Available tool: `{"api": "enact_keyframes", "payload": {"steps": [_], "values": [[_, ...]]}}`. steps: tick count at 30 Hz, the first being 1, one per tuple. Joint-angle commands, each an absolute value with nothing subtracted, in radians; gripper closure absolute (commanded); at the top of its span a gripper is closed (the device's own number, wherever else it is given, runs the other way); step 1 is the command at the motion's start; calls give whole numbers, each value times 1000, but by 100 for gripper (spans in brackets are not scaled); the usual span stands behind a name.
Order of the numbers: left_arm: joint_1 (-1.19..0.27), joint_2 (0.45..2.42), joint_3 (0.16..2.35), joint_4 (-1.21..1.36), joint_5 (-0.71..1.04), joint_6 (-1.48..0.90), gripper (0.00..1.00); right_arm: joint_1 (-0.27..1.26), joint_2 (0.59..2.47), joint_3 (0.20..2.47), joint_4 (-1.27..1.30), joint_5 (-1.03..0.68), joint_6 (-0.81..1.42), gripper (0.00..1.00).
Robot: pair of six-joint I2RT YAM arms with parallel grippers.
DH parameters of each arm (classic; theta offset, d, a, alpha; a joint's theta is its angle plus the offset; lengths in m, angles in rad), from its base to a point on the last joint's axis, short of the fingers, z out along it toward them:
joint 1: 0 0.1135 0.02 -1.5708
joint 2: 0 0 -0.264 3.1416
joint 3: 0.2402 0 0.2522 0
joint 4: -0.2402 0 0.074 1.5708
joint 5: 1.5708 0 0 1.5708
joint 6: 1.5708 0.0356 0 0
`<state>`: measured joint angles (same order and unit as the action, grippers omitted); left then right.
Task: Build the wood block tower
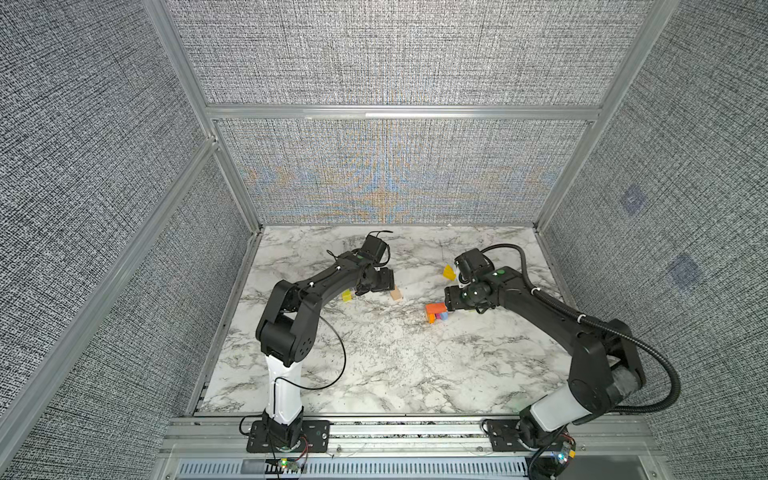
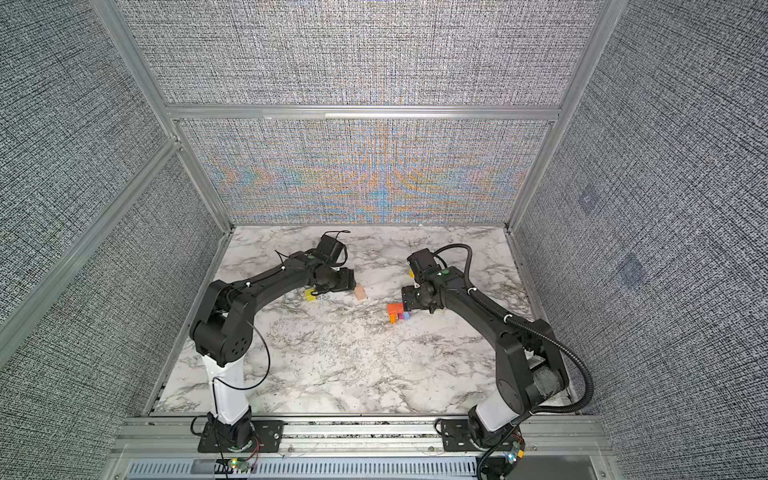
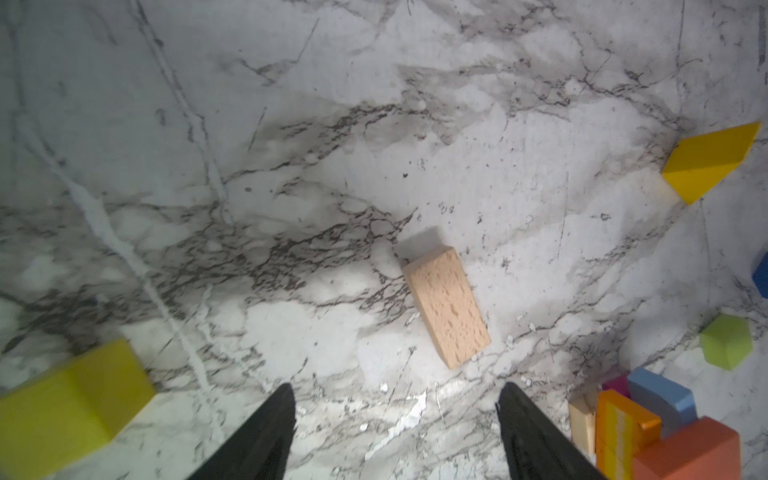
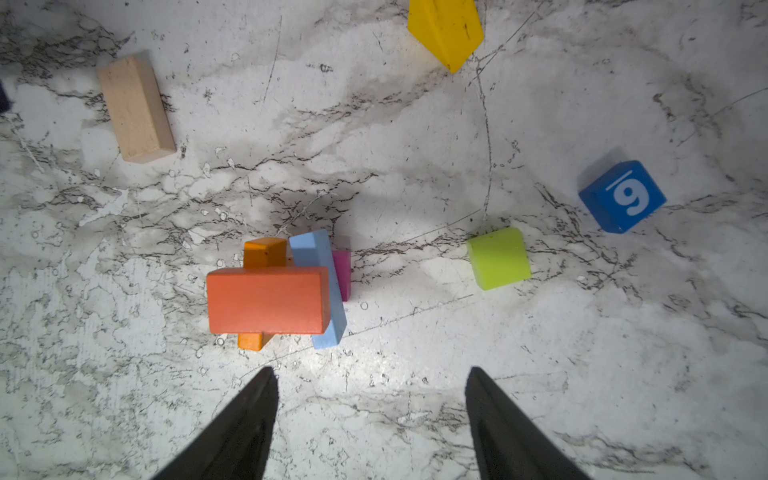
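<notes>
Black fingers [image 3: 266, 436] of my left gripper [image 3: 395, 388] stand apart with nothing between them. Just ahead lies the wood bar [image 3: 446, 307], flat on the table [image 3: 166, 124]. Its long side points almost straight away from me, so I think my fingers can close across its thin side. My right gripper [image 4: 370, 370] is spread and empty too, just beside the tower [image 4: 266, 299]. My left arm is nearer the bar.

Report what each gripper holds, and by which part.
Nothing is held. The left gripper is open and empty, short of the bare wood block; the right gripper is open and empty, near the low tower.
</notes>
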<state>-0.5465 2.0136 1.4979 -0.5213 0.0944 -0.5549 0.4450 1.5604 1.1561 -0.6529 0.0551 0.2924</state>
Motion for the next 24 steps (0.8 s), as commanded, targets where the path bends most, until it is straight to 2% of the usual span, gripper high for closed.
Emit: {"api": "enact_keyframes", "payload": {"steps": [1, 24], "values": [[-548, 2057, 1524, -504, 112, -585, 22, 442, 1552, 1145, -614, 41, 291, 26], [-595, 2241, 1724, -502, 172, -626, 22, 422, 1494, 1106, -571, 18, 305, 26]]}}
